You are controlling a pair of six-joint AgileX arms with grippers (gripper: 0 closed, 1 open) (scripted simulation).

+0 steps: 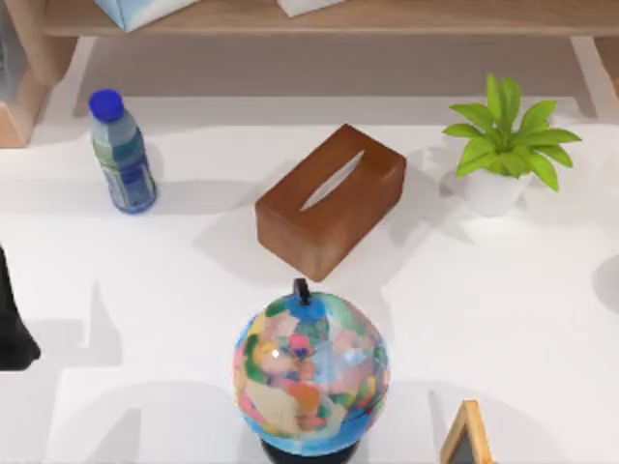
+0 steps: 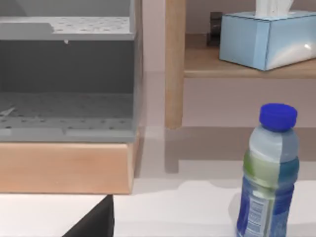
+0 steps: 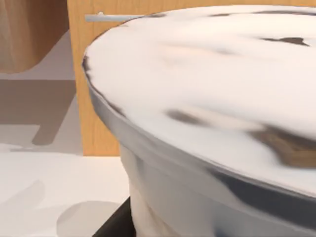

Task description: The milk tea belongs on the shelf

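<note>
The milk tea [image 3: 212,98] is a pale cup with a white lid flecked brown, seen very close in the right wrist view and standing in front of a wooden panel. A dark part of my right gripper [image 3: 112,226] shows just below the cup's side. The shelf [image 1: 387,17] is a long light-brown board along the far edge of the table; a thick post [image 2: 174,64] at each end holds it up. My left arm [image 1: 12,329] is parked at the table's left edge.
A blue-capped bottle [image 1: 121,153] stands at the far left. A brown tissue box [image 1: 331,200] lies mid-table, a potted plant [image 1: 503,145] far right, a globe [image 1: 309,372] near the front. A light-blue tissue box [image 2: 264,37] sits on the shelf.
</note>
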